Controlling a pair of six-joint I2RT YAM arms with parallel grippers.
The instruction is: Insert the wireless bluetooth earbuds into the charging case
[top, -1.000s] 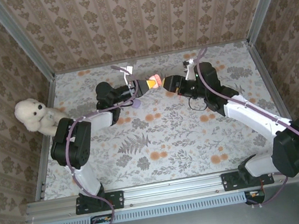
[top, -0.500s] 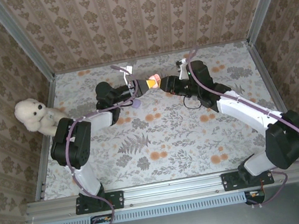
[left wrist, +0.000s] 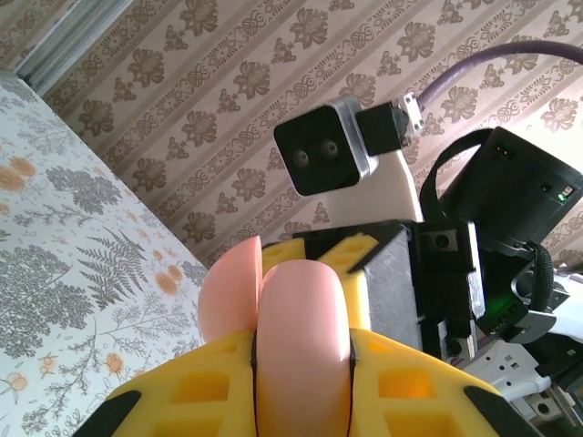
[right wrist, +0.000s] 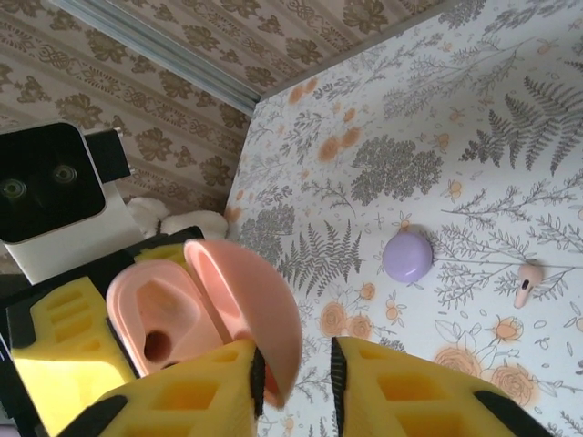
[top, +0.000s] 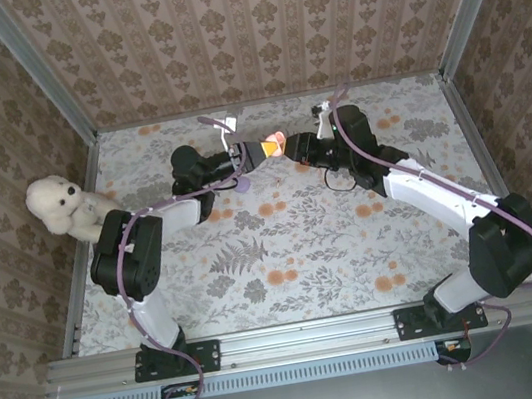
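Charging case [right wrist: 182, 309], pink and hinged open, is up off the desk [right wrist: 547, 137], clamped shut in my left gripper [left wrist: 301, 350]. My right gripper [right wrist: 293, 364] meets it from the opposite side, its jaws narrowly apart around the lid's rim with a sliver of gap on one side, so I read it as not clamped. Count: one case with one well visible in its open half, one pink earbud [right wrist: 527, 282] lying on the desk, one closed lilac pebble [right wrist: 407, 256] near that earbud, both apart from the grippers.
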